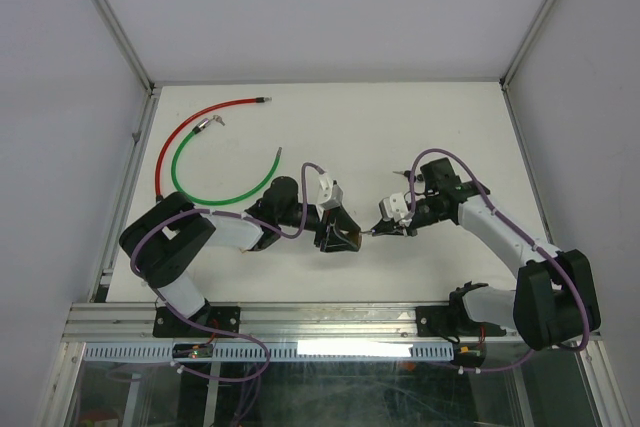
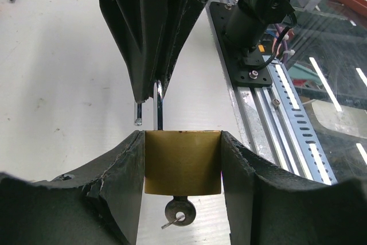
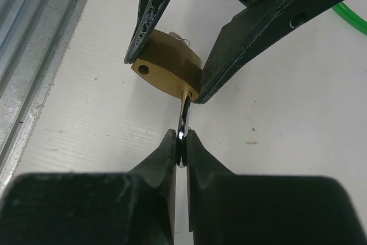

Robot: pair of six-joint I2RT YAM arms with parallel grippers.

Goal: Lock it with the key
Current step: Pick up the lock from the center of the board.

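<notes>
Padlock (image 2: pixel 182 162): left pincer (image 2: pixel 182 142) | shackle (image 3: pixel 184 110): right pincer (image 3: pixel 181 142) | key (image 2: pixel 179 212) blade hidden, probably inserted

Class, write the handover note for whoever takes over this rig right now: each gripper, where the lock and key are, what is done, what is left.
Left gripper: shut on the brass padlock.
Right gripper: shut on the shackle.
Key: in the keyhole, opposite the shackle, with no gripper on it.
Done: key inserted, both arms gripping.
Left: the shackle's free end is out of its hole; probably seat it, then turn the key.
</notes>
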